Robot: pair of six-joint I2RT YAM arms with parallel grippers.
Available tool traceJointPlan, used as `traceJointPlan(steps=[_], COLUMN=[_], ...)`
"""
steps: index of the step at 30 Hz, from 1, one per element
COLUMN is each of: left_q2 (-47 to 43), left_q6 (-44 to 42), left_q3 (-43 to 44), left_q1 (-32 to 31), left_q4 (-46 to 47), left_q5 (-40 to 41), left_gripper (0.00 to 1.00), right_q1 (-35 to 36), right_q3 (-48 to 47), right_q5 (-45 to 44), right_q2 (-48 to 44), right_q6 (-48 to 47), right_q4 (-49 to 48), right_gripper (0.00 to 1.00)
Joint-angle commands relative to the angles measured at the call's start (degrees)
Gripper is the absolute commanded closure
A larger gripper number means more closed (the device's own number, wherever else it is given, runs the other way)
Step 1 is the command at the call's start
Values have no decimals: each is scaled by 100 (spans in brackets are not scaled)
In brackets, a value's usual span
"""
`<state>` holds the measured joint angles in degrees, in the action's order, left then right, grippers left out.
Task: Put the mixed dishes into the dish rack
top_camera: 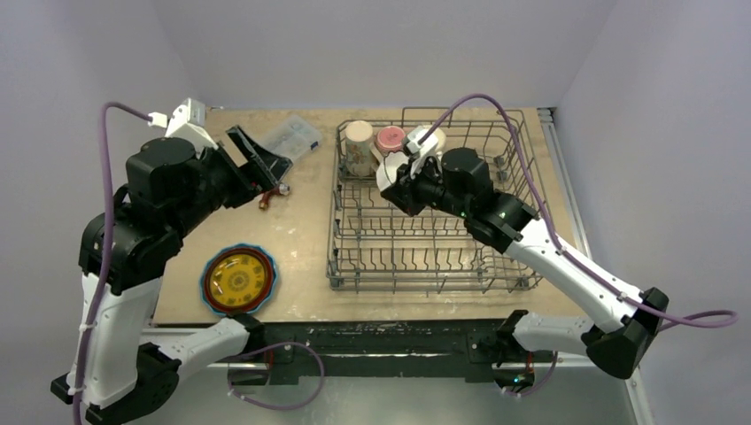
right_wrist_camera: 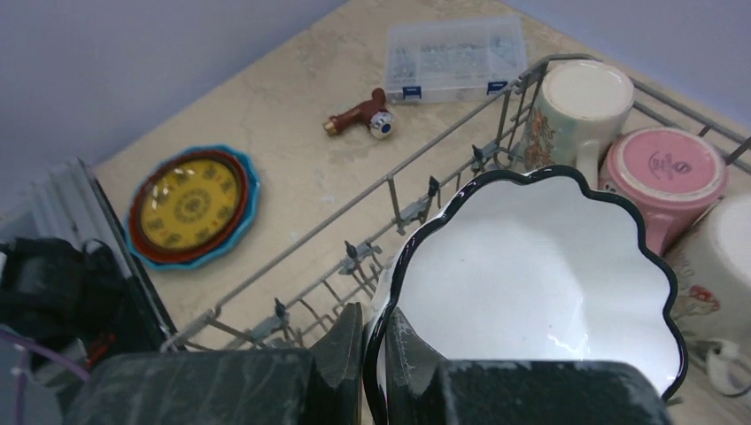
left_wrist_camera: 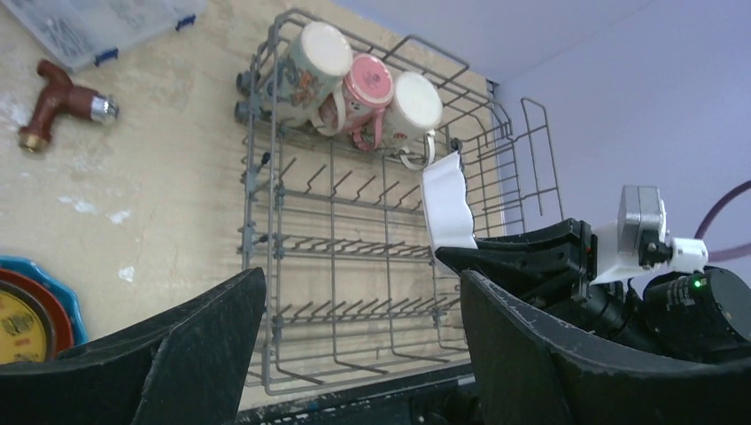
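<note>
The grey wire dish rack (top_camera: 425, 288) stands right of centre. In its far left corner lie a cream mug (top_camera: 359, 146), a pink mug (top_camera: 390, 139) and a second cream mug (right_wrist_camera: 722, 257). My right gripper (right_wrist_camera: 372, 345) is shut on the black-edged rim of the white scalloped bowl (right_wrist_camera: 531, 283), holding it on edge above the rack just in front of the mugs. The stacked plates (top_camera: 237, 280), yellow-patterned on top with orange and blue rims showing below, rest on the table's near left. My left gripper (top_camera: 261, 159) hangs open and empty over the far left of the table.
A clear plastic compartment box (top_camera: 292, 135) lies at the far left edge. A small red-brown tap (top_camera: 270, 197) lies beside it, between my left gripper and the rack. Purple walls close in on both sides. The rack's front rows of tines (left_wrist_camera: 354, 248) hold nothing.
</note>
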<state>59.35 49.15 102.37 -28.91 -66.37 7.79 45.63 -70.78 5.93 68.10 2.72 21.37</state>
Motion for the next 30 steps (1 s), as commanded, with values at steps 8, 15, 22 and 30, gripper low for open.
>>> traceJointPlan(steps=[8, 15, 22, 30], left_q2=[313, -203, -458, -556], left_q6=[-1616, -1913, -1960, -2199], left_q3=[1254, 668, 470, 479], left_q1=[26, 28, 25, 25], left_q4=[-76, -35, -67, -43], left_q5=[68, 30, -116, -97], left_gripper=[20, 20, 21, 20], right_q1=[-1608, -1775, -1712, -1435], right_q3=[921, 745, 924, 1296], right_q5=[2482, 2707, 2211, 1480], right_q2=[586, 1693, 2505, 2693], right_q6=[4468, 6327, 7752, 8148], right_q4=[-4650, -6934, -8458, -8701], right_gripper=[100, 100, 100, 100])
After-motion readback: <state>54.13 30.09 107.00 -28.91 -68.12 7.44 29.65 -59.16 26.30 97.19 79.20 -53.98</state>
